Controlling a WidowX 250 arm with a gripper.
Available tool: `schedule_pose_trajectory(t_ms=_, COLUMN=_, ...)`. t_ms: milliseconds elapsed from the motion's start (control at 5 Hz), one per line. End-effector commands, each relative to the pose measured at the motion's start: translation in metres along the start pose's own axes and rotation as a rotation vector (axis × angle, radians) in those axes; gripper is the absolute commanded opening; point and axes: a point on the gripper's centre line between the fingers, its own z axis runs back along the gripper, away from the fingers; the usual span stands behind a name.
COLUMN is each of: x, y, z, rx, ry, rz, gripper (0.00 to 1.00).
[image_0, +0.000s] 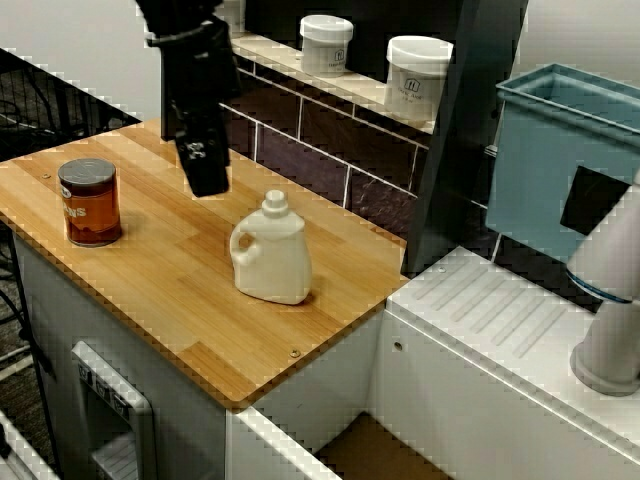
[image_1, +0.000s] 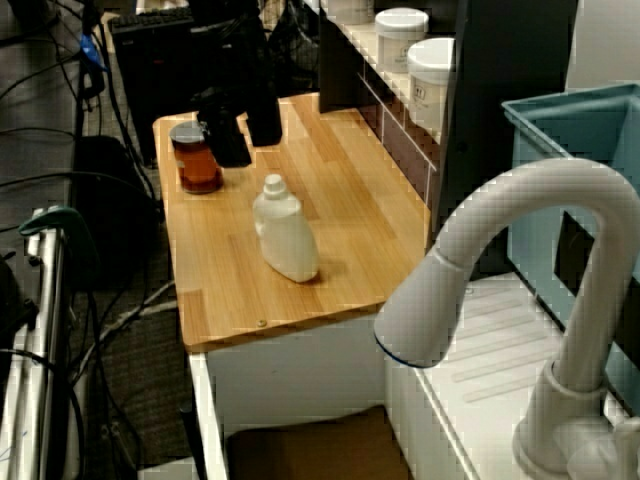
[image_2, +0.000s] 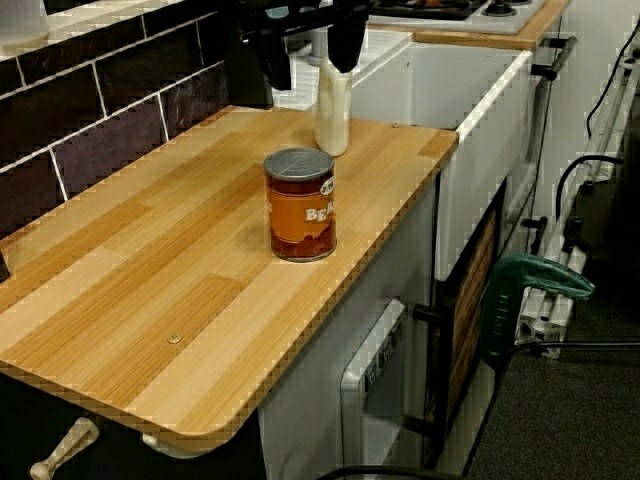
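Note:
My black gripper (image_0: 206, 178) hangs above the back of the wooden counter (image_0: 170, 290), fingers pointing down. In the view from the sink side its two fingers (image_1: 228, 145) stand apart with nothing between them, so the gripper (image_1: 246, 135) is open. A beans can (image_0: 90, 202) with an orange label stands to its left near the counter's end. A white handled detergent bottle (image_0: 270, 250) stands upright to its right, nearer the front edge. In the view along the counter the can (image_2: 299, 205) is in front and the bottle (image_2: 333, 110) shows behind the gripper (image_2: 310, 58).
A dark tiled wall (image_0: 320, 150) backs the counter, with three white tubs (image_0: 325, 43) (image_0: 417, 77) on the ledge above. To the right are a ribbed white drainboard (image_0: 500, 320), a white faucet (image_1: 520, 270) and a blue-grey bin (image_0: 560, 170).

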Motion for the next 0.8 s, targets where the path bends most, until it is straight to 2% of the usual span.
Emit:
schedule_pose_trajectory(t_ms=0, x=-0.023, y=0.016, z=0.020, rx=0.070, ry=0.041, rz=0.123, gripper=1.00)
schedule_pose_trajectory(t_ms=200, x=-0.039, y=0.025, z=0.023, rx=0.103, ry=0.074, rz=0.215, gripper=1.00)
schedule_pose_trajectory(t_ms=600, x=-0.068, y=0.035, z=0.030, rx=0.113, ry=0.094, rz=0.312, gripper=1.00)
